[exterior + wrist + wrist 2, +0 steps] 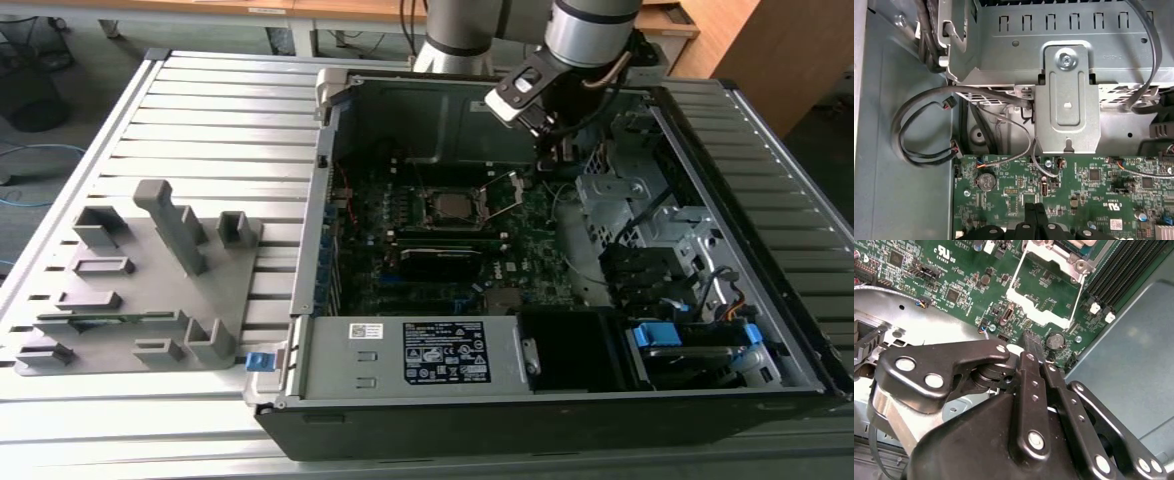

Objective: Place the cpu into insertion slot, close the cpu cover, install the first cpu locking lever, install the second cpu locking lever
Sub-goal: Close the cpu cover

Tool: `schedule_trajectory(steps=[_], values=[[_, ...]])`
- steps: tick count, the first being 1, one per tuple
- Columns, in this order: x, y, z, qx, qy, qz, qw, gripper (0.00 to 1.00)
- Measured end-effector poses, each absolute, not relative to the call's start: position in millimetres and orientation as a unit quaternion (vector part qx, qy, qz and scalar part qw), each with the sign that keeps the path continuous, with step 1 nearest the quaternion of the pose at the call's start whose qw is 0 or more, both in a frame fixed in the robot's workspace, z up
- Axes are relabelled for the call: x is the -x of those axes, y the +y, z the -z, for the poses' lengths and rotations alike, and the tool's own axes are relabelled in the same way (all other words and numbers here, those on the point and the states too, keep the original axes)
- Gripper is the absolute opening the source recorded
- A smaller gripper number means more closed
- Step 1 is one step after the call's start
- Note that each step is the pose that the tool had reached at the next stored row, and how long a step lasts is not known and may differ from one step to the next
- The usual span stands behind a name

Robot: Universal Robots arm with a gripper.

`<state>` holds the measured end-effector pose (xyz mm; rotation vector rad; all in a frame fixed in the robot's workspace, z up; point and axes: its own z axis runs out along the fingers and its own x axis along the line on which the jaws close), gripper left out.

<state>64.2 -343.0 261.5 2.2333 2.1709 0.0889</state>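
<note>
Claw (1033,342) clenched, empty, near the raised cpu cover (1036,304); thin stiff metal, probably best pushed at its free edge.

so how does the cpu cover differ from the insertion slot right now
The cpu cover is a thin silvery frame, green board showing through its window; the insertion slot has a silvery metal rim, with the grey-brown cpu in it. The cover is swung open, off the slot; the slot lies flat on the board. Both are square and about the same size.
</note>
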Motion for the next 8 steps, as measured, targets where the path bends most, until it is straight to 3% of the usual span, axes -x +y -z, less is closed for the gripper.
schedule_trajectory(steps=[8], values=[[-67,-343,-249,-0.717,0.697,-0.028,0.013,0.11]])
